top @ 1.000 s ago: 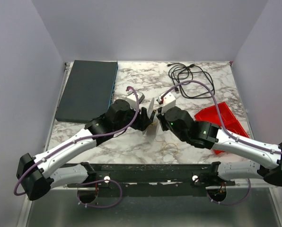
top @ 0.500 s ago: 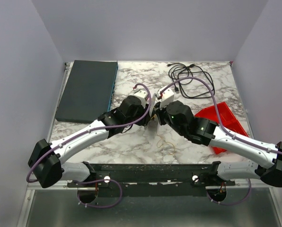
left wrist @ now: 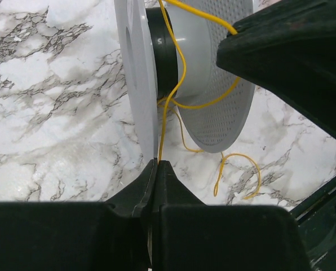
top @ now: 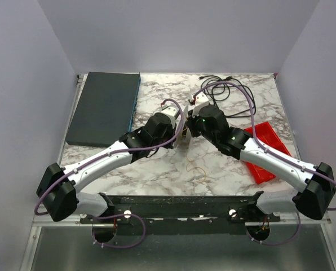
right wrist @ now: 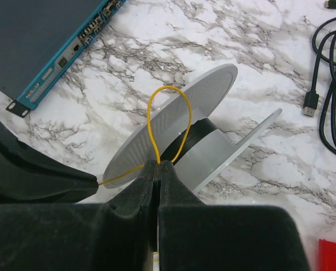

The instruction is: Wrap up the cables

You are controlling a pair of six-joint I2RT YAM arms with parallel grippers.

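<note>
step in hand: winding the wire (right wrist: 168, 87) onto the spool (right wrist: 213, 84).

location: the spool sits near the middle of the table (top: 151, 169), a little toward the far edge, tipped so its two flanges stand roughly on edge. both arms meet over it.

left gripper (left wrist: 157, 166): clenched, jaws pressed together on one strand of wire. from the pinch the strand runs up past the near flange to the dark hub.

right gripper (right wrist: 158, 165): clenched on the wire. a small loop rises out of its tips and arches over the perforated flange. a further strand leads off toward the left gripper.

slack: a loose tail of wire lies in curls on the marble between the spool and the near edge, seen in the top view at (top: 199, 172). few turns show on the hub, so the winding is judged to be at an early stage.

next move, by judgement: carry the loop round the hub between the flanges under light tension, one gripper feeding while the other holds, so the strand does not slip over a flange.

not involved: cord (top: 221, 90) at the far right corner, bin (top: 269, 144) at the right edge.
</note>
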